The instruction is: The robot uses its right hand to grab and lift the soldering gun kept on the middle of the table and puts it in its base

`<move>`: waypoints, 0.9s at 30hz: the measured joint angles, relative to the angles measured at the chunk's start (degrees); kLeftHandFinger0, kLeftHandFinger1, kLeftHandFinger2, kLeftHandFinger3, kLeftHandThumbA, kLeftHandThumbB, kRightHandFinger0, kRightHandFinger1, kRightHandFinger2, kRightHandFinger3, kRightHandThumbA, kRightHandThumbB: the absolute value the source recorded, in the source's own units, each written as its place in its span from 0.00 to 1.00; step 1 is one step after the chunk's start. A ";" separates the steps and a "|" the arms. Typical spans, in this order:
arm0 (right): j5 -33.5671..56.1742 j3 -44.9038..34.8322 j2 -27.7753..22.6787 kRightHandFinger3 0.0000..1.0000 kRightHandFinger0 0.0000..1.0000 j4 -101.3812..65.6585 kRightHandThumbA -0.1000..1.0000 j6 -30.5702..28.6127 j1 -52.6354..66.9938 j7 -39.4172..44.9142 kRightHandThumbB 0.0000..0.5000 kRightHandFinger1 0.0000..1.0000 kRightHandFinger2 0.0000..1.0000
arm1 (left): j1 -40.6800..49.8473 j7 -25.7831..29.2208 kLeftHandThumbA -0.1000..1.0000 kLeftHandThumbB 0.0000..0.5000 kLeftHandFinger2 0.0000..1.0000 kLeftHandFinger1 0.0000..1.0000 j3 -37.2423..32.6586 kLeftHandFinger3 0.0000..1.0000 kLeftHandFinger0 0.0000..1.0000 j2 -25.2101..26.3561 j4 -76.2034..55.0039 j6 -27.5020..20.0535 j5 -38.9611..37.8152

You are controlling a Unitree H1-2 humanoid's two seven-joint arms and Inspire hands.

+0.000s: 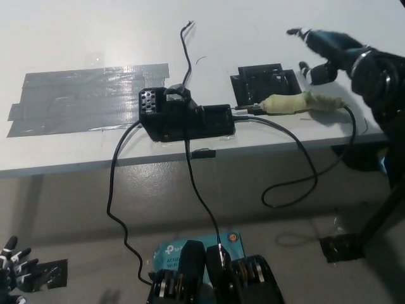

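Note:
The soldering gun (pixel 292 103), its handle wrapped in yellowish tape, lies on the white table (pixel 114 31) at the right. Its metal tip points left into the black base unit (pixel 183 118), and a black cord runs off its right end. My black right hand (pixel 323 54) hovers open above and just behind the handle, fingers spread, not touching it. My black left hand (pixel 14 269) hangs low at the bottom left, far below the table, fingers apart.
A black holder plate (pixel 262 81) sits just behind the gun. Grey tape patch (pixel 82 98) covers the table's left. Black cables (pixel 196 190) drop from the base over the front edge. A looped cord (pixel 297 177) hangs at right.

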 measured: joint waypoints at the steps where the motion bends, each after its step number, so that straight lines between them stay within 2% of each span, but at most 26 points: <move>1: -0.39 0.47 0.03 1.00 1.00 0.19 0.16 -0.19 0.00 0.12 0.71 1.00 1.00 | 0.00 0.00 1.00 0.54 0.95 0.88 -0.01 1.00 0.82 0.02 -0.02 0.00 0.00; 2: -0.96 1.02 0.03 1.00 1.00 0.51 0.25 -0.49 0.00 0.27 0.59 1.00 1.00 | 0.02 0.00 1.00 0.55 0.94 0.87 -0.02 1.00 0.81 0.04 -0.07 0.00 0.00; 8: -3.94 3.35 0.02 1.00 1.00 7.21 0.25 -1.04 0.04 0.33 0.62 1.00 1.00 | 0.29 0.00 1.00 0.57 0.95 0.88 -0.15 1.00 0.81 0.24 -0.92 0.00 0.01; 11: -5.23 3.44 0.03 1.00 1.00 11.12 0.26 -0.72 0.17 0.10 0.64 1.00 1.00 | 0.37 0.01 1.00 0.52 0.97 0.90 -0.67 1.00 0.83 0.51 -1.07 0.01 0.05; 14: -6.12 3.23 0.05 1.00 1.00 13.17 0.25 -0.50 0.17 -0.28 0.62 1.00 1.00 | 0.27 0.01 1.00 0.51 0.97 0.91 -1.22 1.00 0.86 1.05 -1.45 0.01 0.05; 16: -6.39 3.07 0.25 1.00 1.00 13.87 0.22 -0.47 0.16 -0.50 0.61 1.00 1.00 | 0.23 0.01 1.00 0.54 0.96 0.90 -1.50 1.00 0.85 1.29 -1.73 0.01 0.05; 17: -6.46 2.96 0.46 1.00 1.00 14.05 0.25 -0.49 0.16 -0.56 0.61 1.00 1.00 | 0.22 0.01 1.00 0.51 0.96 0.90 -1.62 1.00 0.85 1.36 -1.77 0.01 0.06; 21: -6.55 2.71 2.38 1.00 1.00 14.63 0.25 -0.68 0.16 -0.60 0.61 1.00 1.00 | 0.22 0.01 1.00 0.51 0.95 0.89 -2.12 1.00 0.84 1.44 -1.90 0.01 0.10; 27: -6.55 2.58 5.38 1.00 1.00 14.40 0.19 -0.67 0.38 -0.39 0.68 1.00 1.00 | 0.23 0.01 1.00 0.53 0.95 0.89 -2.16 1.00 0.83 1.43 -1.99 0.01 0.01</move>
